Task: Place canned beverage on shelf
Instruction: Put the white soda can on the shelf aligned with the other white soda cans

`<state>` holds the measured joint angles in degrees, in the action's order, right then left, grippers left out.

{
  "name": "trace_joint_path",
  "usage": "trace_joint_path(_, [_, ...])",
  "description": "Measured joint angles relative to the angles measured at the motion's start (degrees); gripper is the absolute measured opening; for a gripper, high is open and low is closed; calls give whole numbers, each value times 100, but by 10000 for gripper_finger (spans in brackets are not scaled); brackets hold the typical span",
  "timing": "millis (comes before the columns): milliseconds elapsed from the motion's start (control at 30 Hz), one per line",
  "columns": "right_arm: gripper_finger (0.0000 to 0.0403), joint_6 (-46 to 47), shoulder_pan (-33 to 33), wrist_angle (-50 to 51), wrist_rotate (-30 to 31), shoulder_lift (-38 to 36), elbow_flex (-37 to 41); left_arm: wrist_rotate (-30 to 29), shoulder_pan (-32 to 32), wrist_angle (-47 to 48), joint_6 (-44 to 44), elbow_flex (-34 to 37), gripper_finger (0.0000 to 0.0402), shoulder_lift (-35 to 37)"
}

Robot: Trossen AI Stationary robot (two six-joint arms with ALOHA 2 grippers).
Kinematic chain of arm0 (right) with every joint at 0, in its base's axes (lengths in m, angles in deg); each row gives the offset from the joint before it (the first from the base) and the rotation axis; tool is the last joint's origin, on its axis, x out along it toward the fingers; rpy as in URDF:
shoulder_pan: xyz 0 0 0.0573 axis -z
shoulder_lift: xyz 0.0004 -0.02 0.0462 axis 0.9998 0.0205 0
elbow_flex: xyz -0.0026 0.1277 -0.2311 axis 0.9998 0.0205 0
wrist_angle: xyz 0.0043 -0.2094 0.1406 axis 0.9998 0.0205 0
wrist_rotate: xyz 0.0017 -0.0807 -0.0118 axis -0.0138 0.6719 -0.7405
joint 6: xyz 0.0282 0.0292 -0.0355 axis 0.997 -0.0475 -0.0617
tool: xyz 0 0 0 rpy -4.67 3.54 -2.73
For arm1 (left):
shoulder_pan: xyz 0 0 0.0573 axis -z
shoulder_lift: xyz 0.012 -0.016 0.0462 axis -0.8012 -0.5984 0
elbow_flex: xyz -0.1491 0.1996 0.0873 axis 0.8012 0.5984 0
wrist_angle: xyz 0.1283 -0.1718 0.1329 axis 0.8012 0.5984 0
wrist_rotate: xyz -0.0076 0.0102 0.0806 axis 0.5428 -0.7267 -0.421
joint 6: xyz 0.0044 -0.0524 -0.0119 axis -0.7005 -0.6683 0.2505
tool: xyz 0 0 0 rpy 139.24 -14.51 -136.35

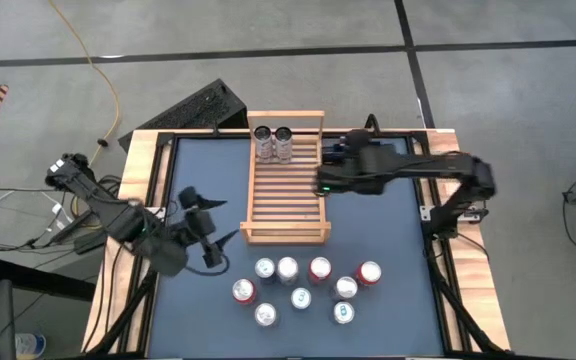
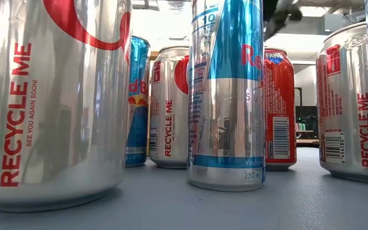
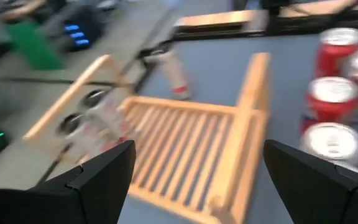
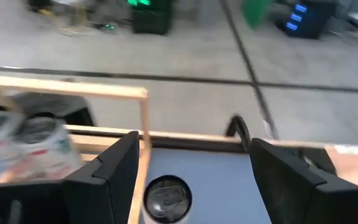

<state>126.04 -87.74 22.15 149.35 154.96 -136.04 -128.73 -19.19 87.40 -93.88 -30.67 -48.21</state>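
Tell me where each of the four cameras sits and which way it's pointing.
High view: overhead, looking straight down at the dark table and the light-wood slatted shelf; both arms show.
Low view: at tabletop height, facing level into the silver and red standing cans; hardly any robot shows.
Left wrist view: on the left arm, looking past the open left gripper at the shelf.
Right wrist view: on the right arm, looking past the open right gripper at the shelf's end rail.
Shared: both wrist views show the two silver shelved cans.

two cans point(image 1: 272, 143) on shelf point(image 1: 286, 195), far end
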Motion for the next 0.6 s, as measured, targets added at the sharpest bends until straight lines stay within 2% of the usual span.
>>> trace_joint_path(133, [277,-678,-704,9,59,-900,0,1466,-756,-1421,1867,0,341,0])
trace_joint_path(233, [277,-960,-1275,33,63,-1516,-4,2564,-1423,-2268,2759,0,341,0])
trace_joint_path(467, [277,-1183,-2457,107,-3,-2424,-4,5220,-3348,-3244,2958,-2,341,-143])
trace_joint_path(600, [277,-1183,-2878,250,-2,-2509,-4,6395,-4195,-3855,2776,-169,341,-702])
